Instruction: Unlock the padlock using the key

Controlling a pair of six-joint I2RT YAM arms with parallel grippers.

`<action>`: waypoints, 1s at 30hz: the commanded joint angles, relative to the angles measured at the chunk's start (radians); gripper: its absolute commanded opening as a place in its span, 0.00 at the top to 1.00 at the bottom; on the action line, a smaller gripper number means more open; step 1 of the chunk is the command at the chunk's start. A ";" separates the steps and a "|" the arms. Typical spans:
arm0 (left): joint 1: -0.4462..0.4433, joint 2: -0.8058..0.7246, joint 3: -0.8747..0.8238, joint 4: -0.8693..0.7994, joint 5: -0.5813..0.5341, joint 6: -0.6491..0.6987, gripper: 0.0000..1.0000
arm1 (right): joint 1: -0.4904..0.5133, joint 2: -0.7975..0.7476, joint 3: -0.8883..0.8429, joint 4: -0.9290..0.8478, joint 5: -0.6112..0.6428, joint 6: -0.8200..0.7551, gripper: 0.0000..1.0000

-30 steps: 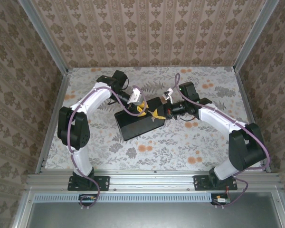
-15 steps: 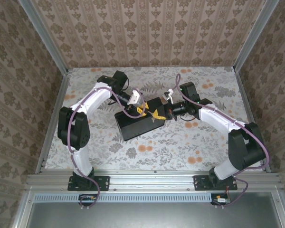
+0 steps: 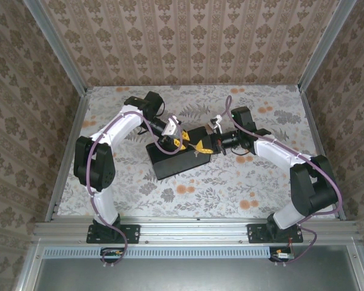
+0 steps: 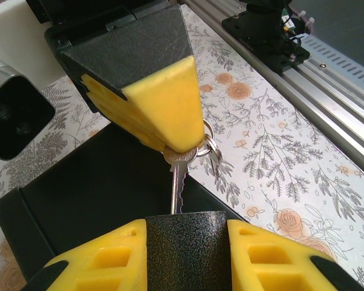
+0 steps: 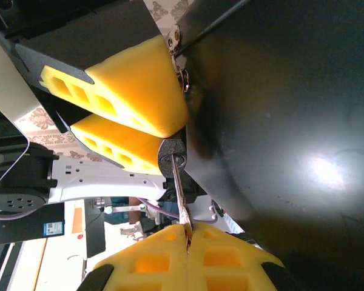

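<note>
Yellow pads of your left hand [image 3: 178,140] were clamped on the dark, speckled body of the padlock [image 4: 185,242], held up over the black box [image 3: 170,162] and off the table [image 3: 242,182]. Whether the lock touched the box could not be told. Your right hand [image 5: 187,237] was pinched fully together on the key [image 4: 178,179], gripping it by the bow. The key ring [image 4: 208,141] and its spare keys dangled just beside that finger.

Change over the preceding second, seen from above: your right hand had turned a little, hardly shifting, and the left hand had settled slightly nearer the box. The box itself had kept its place. The gap between the two hands had stayed about the same.

Meaning for the task: the blade now bridged that gap in a straight line, its tip meeting the keyway end of the padlock. The right wrist view showed the blade running to the round face of the lock. How deep it sat could not be judged, and the shackle was hidden.

You were most likely at the insertion step, with the turn not yet made. The next move would call for a push along the blade's own axis, then a twist. An off-axis push could bend the blade or let the bow slip between the pads.
</note>
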 commanded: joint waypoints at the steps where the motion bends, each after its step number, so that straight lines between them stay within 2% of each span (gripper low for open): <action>1: -0.010 -0.002 0.007 -0.039 0.049 0.058 0.75 | 0.029 -0.035 -0.003 0.038 -0.034 -0.015 1.00; 21: 0.003 0.013 0.025 -0.062 0.045 0.064 0.76 | 0.012 -0.036 -0.011 -0.152 0.008 -0.148 1.00; 30: -0.012 0.021 0.044 -0.086 0.019 0.080 0.76 | 0.009 -0.019 0.016 -0.134 0.008 -0.139 1.00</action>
